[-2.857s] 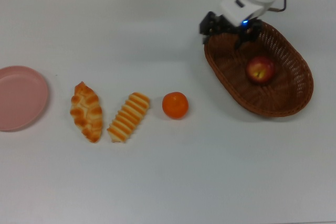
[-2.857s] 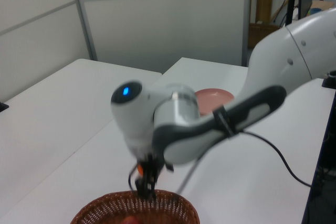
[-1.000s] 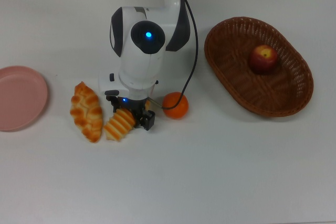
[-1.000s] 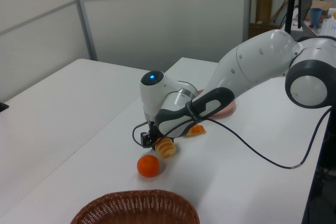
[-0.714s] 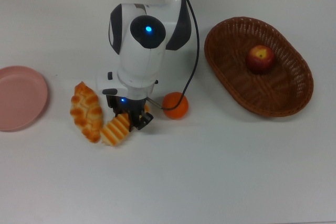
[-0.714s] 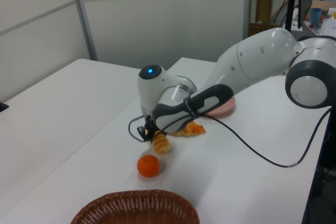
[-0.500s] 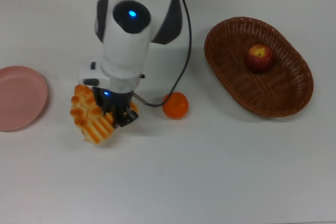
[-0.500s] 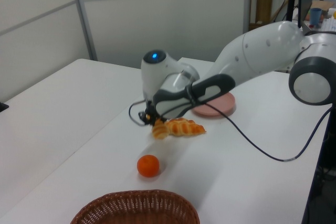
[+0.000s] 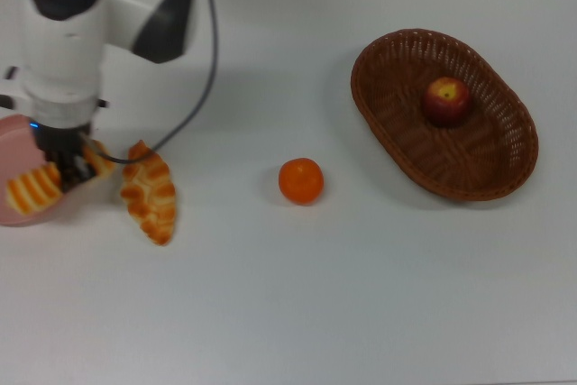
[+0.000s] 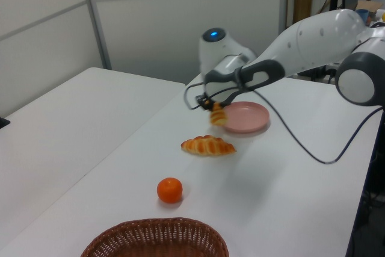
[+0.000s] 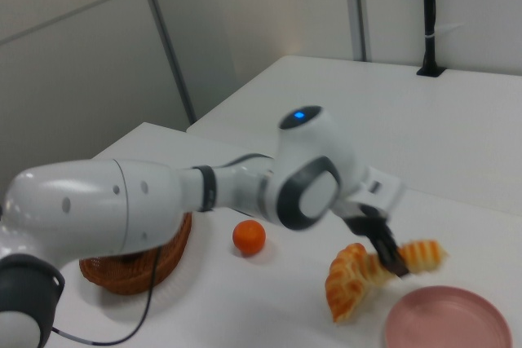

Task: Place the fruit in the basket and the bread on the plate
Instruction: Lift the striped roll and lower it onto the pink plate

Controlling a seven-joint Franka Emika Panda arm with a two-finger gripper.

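the tool [image 9: 65,171] is clenched on the striped bread [image 9: 34,188], held in the air near the plate [image 9: 11,137] at the top view's left edge. the plate lies a little further on, so the move is across to it, then down.

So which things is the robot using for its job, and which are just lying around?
For the job: striped bread in the gripper, braided bread, orange, apple, basket, pink plate.

Just around: white table, black cable.
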